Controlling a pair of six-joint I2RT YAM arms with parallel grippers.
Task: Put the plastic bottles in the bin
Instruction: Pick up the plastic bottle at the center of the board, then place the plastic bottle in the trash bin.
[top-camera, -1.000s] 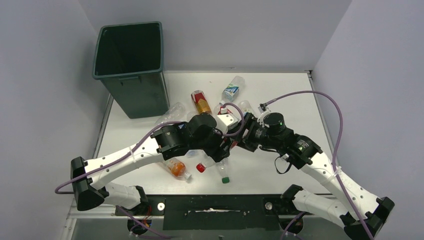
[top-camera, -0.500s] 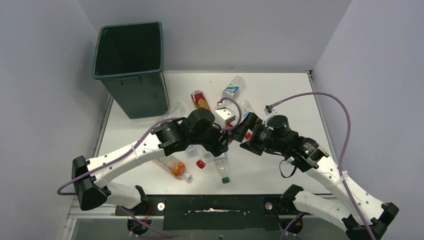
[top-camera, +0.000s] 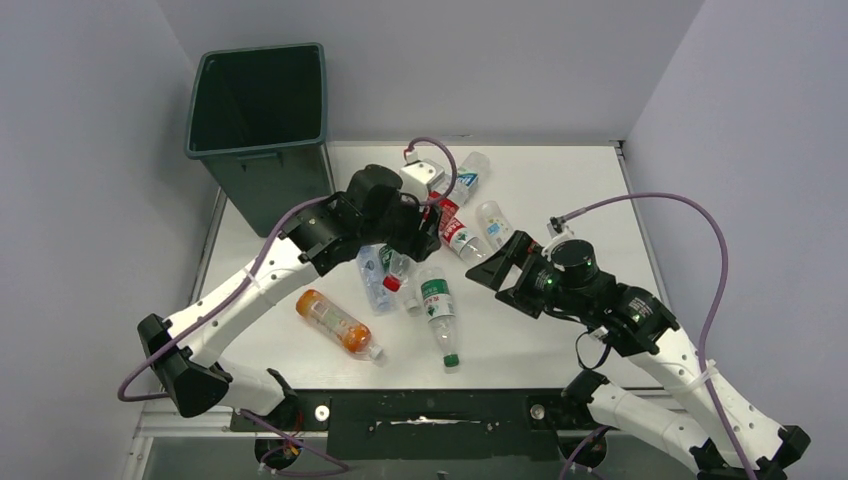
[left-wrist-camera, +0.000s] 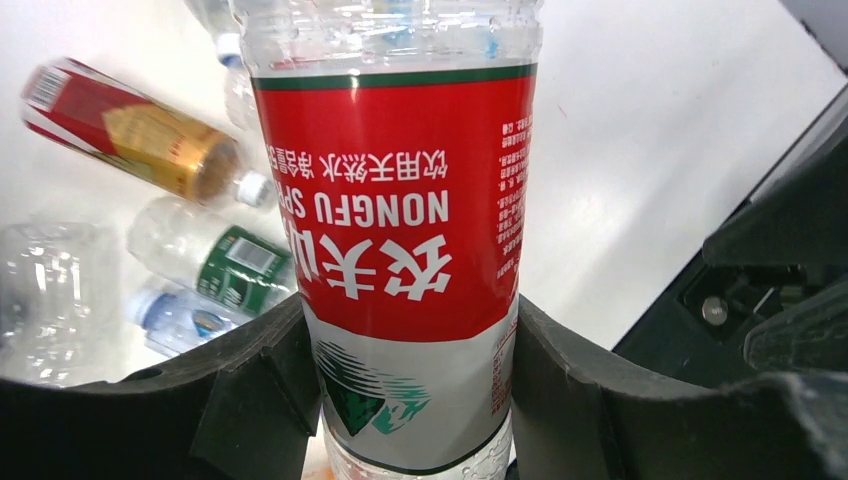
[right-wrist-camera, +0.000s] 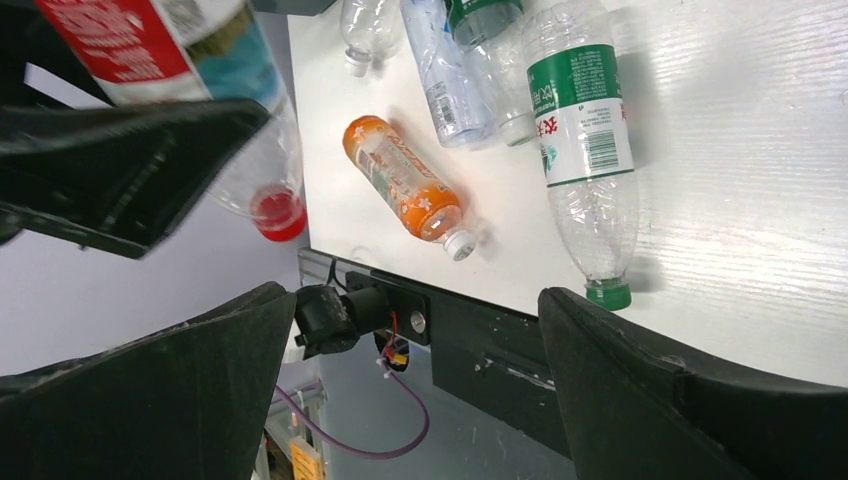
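One red-label bottle (left-wrist-camera: 395, 230) in the left jaws, now nearer the bin (top-camera: 280, 195).

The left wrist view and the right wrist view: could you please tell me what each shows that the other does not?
Left wrist only: the amber bottle and the NONGFU lettering on the red-label bottle. Right wrist only: the orange bottle and the open, empty right fingers. Both: the red-label bottle held in the left fingers, and the white table.
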